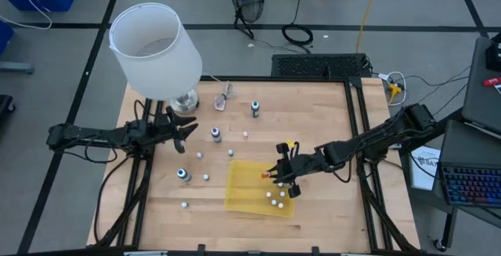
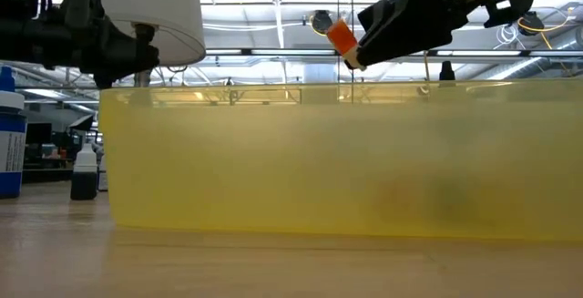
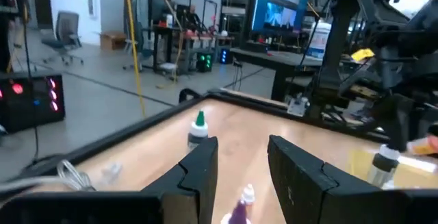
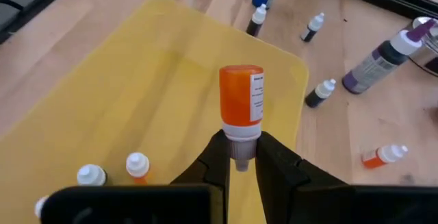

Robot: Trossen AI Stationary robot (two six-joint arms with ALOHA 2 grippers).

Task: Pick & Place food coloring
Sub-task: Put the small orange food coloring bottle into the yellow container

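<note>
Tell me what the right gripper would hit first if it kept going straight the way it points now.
The right gripper, shut on an orange bottle, points down at the yellow tray. Going on, the bottle's base would probably meet the tray's bare floor first, though depth is uncertain.

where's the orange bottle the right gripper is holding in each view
High view: small orange food coloring bottle at the right gripper, over the flat yellow tray.
Low view: upper middle, above the tray wall.
Left wrist view: not clearly visible.
Right wrist view: centre, gripped by its cap.
Shared landmark: the yellow tray.
</note>
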